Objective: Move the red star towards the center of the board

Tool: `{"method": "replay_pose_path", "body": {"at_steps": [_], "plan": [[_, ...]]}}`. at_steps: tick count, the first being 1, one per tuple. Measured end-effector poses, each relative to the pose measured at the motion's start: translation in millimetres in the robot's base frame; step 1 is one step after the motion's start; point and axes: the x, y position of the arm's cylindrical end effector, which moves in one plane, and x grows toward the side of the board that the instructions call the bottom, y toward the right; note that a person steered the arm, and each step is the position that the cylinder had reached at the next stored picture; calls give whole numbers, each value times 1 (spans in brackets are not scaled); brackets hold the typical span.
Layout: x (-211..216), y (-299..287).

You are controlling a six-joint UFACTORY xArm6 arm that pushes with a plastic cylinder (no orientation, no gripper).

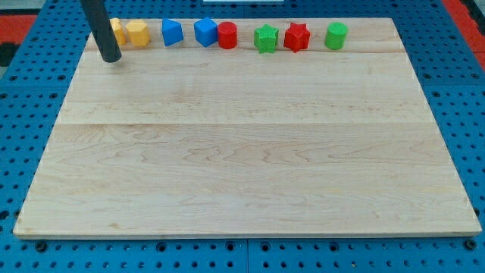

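The red star (297, 36) lies near the view's top edge of the wooden board (242, 152), between a green star (266, 38) on its left and a green cylinder (336, 35) on its right. My tip (111, 58) rests on the board at the view's top left, just below and left of two yellow blocks (129, 32), far to the left of the red star.
Along the same top row lie two blue blocks (173, 32) (205, 32) and a red cylinder (227, 35) touching the second blue block. The board sits on a blue perforated table (23, 114).
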Motion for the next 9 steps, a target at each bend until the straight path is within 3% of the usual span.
{"method": "replay_pose_path", "body": {"at_steps": [1, 5, 6, 7, 9], "plan": [[2, 26], [3, 446], [-56, 487], [-95, 462], [-95, 346]]}}
